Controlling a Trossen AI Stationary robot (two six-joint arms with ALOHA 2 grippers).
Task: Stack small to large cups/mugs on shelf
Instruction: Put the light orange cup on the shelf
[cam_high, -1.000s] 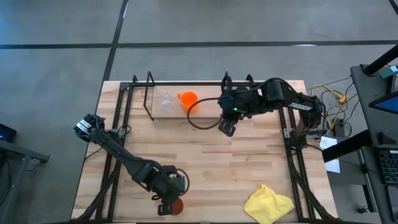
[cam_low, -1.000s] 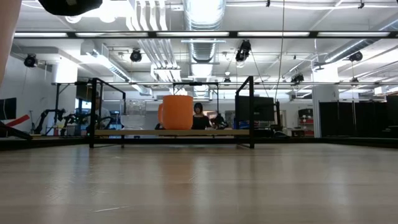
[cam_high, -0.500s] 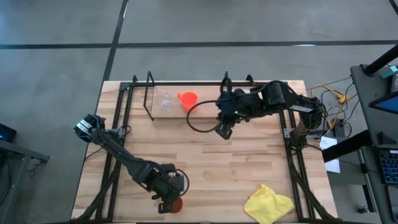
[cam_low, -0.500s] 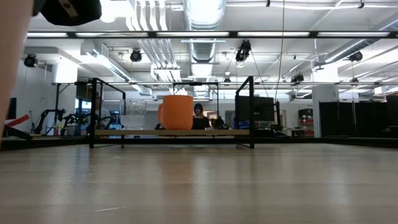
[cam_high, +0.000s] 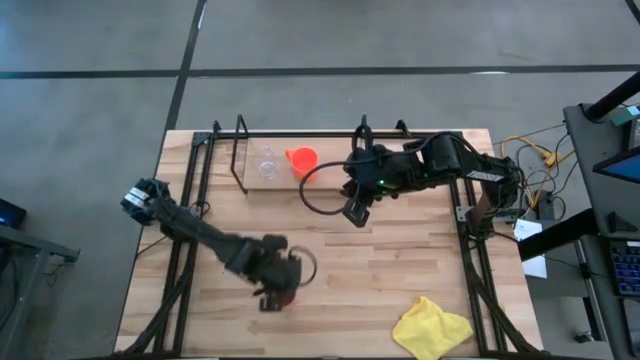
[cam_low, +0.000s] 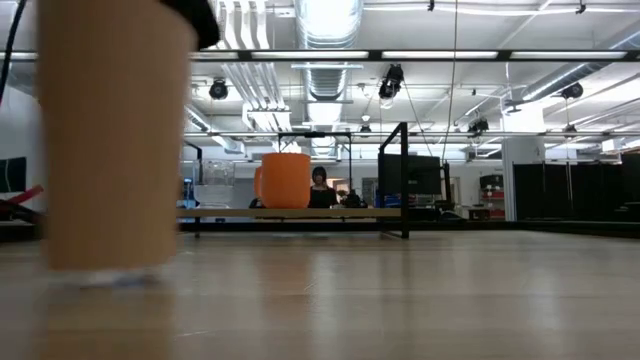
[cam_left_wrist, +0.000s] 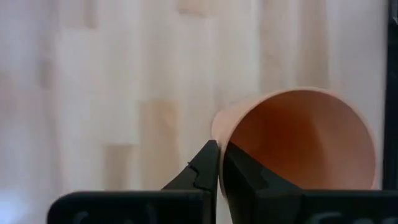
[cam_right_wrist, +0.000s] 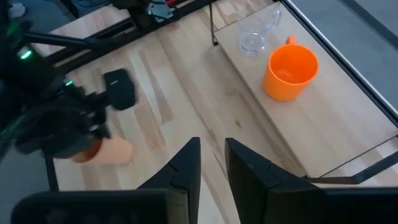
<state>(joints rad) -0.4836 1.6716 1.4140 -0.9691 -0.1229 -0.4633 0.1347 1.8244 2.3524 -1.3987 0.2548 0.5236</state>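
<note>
— Where is the tumbler (cam_high: 286, 294)?

— Toward the table's near left, pinched by its rim in the left gripper (cam_high: 274, 296), which hangs above the wood.

— And on the shelf (cam_high: 300, 170)?

— At the far edge, the clear glass (cam_high: 267, 163) stands just left of the orange mug (cam_high: 303, 160).

— The right gripper (cam_high: 353, 211)?

— It hovers just beside the shelf's right end, fingers slightly parted, holding nothing.

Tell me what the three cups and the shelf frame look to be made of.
Small glass: clear glass or plastic; the board shows through it. Orange mug: opaque, even colour, faint sheen; glazed ceramic or plastic. Tan tumbler, pinched at the rim by the left gripper fingers: matte terracotta tone, thin wall; likely plastic. Shelf: thin black rods, apparently coated metal, over a pale wooden board.
</note>
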